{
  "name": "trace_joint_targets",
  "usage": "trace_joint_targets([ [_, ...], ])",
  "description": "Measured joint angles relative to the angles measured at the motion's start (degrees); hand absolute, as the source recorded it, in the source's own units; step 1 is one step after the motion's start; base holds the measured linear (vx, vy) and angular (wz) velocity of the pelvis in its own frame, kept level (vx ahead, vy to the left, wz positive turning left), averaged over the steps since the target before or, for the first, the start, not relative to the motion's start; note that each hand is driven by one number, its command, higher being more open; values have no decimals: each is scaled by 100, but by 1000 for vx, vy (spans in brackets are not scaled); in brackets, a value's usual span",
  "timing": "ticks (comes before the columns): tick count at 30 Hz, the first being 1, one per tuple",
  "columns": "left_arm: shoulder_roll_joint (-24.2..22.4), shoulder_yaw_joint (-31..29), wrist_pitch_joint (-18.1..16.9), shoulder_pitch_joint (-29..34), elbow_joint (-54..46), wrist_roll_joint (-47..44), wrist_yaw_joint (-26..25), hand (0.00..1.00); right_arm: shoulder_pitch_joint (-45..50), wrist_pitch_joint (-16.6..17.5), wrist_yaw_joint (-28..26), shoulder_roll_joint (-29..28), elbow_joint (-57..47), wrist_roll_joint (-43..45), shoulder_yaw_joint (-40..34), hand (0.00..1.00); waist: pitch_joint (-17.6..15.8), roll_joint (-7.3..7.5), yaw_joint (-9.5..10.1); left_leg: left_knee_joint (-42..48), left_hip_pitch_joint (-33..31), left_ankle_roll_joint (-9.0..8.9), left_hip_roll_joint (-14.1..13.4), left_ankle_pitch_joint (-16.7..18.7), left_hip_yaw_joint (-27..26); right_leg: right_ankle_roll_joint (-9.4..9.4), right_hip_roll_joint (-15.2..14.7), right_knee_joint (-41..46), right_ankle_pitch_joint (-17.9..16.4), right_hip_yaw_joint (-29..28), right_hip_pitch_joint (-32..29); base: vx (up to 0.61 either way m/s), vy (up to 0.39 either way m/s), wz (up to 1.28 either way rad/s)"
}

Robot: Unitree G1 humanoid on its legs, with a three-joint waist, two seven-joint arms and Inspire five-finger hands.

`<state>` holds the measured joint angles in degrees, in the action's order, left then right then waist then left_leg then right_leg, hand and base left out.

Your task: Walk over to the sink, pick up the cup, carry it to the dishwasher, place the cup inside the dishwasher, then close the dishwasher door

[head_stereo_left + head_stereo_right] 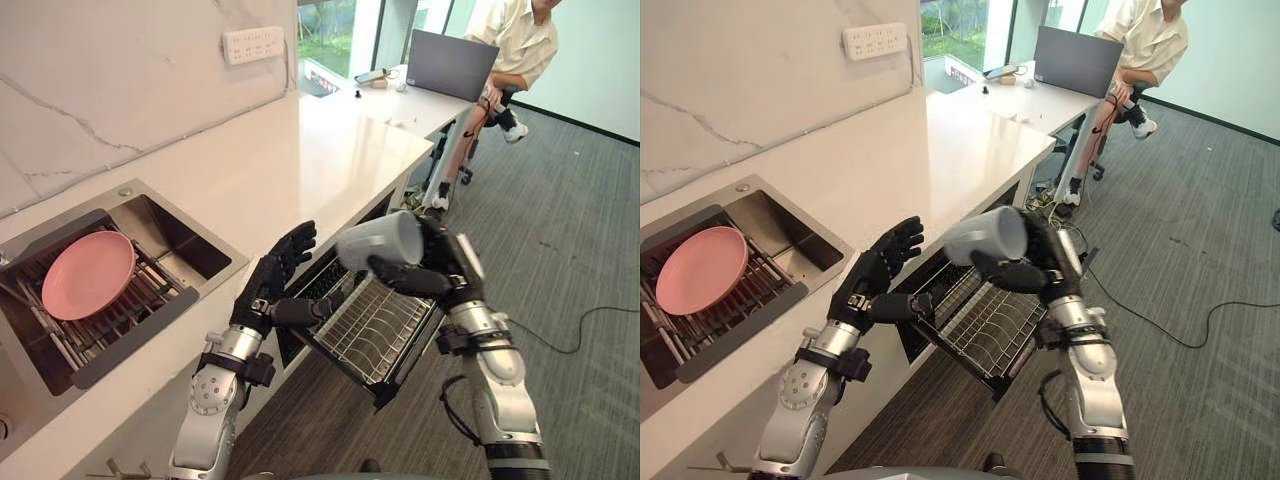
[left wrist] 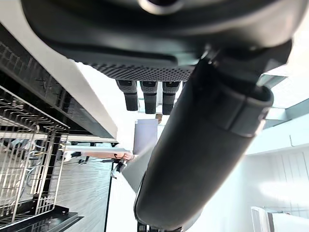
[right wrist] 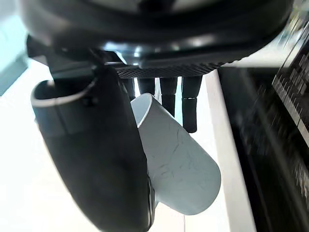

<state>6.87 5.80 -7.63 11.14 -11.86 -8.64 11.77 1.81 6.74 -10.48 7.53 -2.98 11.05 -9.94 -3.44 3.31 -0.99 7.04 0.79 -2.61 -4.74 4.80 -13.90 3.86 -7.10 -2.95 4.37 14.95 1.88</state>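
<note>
Right hand (image 1: pixel 440 268) is curled round the grey cup (image 1: pixel 378 240), thumb across the front. The cup lies on its side, mouth toward the far right. It's held in the air just above the wire rack (image 1: pixel 375 325), which is pulled out of the dishwasher under the counter (image 1: pixel 260 170). Cup not touching the rack. Left hand (image 1: pixel 275 272) is empty, fingers straight and spread, by the counter edge at the rack's left side, near the cup but apart from it. Sink (image 1: pixel 172 238) at near left has a pink plate (image 1: pixel 88 273) on its rack. Far end: a seated person (image 1: pixel 515 40) at a laptop (image 1: pixel 452 65).
</note>
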Motion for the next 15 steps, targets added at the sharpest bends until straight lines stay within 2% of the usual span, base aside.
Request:
trace_joint_targets([
  [1, -19, -7, 0, 27, 0, -20, -4, 90, 23, 0, 45, -1, 0, -1, -59, 30, 0, 0, -5, 0, 0, -4, -4, 2, -10, 0, 4, 0, 0, -11, 0, 6, -6, -11],
  [2, -205, -72, 7, 148, 122, -318, -48, 90, 192, 1, 372, -125, 0, -202, -258, 30, -5, -5, -28, -21, 9, -7, -3, 11, -33, 0, 5, -3, 0, -43, 0, -13, -6, -8],
  [7, -241, -136, 2, 239, 270, -405, -46, 90, 321, 41, 404, -154, 28, -198, -238, 30, -14, -20, -8, -30, 9, 2, 2, 15, -29, -4, 0, -2, -3, -38, -1, -13, -3, -1],
  [10, -225, -58, 38, 469, 568, -474, 19, 90, 357, 2, 162, 173, 505, -418, -160, 30, -16, -19, -6, -47, -52, 9, 21, 18, 8, 11, -20, -1, -22, 2, -49, -14, -1, 7],
  [15, -212, 46, 134, 864, 1186, -442, 127, 90, 350, -179, 176, 517, 1366, -1251, 33, 30, -99, -28, 31, 25, -335, 13, 37, -12, 193, 18, -39, -3, -21, 180, -185, 9, -8, 18],
])
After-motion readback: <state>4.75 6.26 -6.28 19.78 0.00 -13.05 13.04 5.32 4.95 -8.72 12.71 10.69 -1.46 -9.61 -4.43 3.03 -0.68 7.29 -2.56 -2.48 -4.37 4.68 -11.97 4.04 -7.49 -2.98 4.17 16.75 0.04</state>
